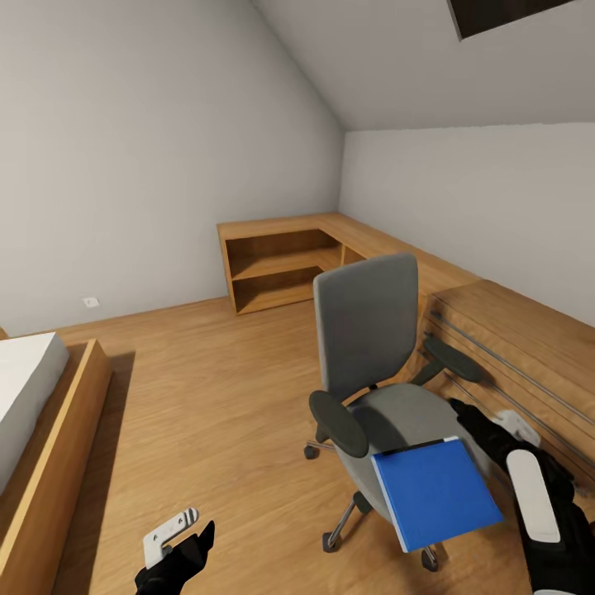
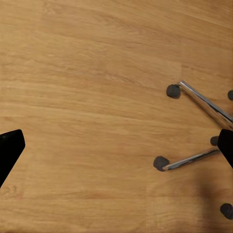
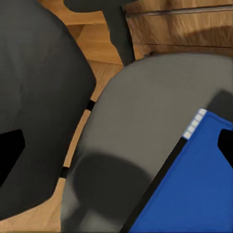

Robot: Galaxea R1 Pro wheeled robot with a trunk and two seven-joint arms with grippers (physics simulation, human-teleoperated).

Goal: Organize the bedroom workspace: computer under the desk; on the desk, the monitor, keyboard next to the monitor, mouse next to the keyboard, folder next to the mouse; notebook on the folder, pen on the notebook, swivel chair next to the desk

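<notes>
**Folder on Chair Seat, Right Gripper Alongside**

One folder (image 1: 436,493) is seen lying on the front edge of the swivel chair (image 1: 368,330) seat, overhanging it. The right gripper (image 3: 116,141) is spread open; the folder lies below its fingertips (image 3: 9,150), untouched. The left gripper (image 2: 116,145) is held open above the wooden floor (image 1: 207,388), beside the chair's castors (image 2: 173,91). A wooden dresser (image 1: 512,347) stands just behind the chair.
</notes>
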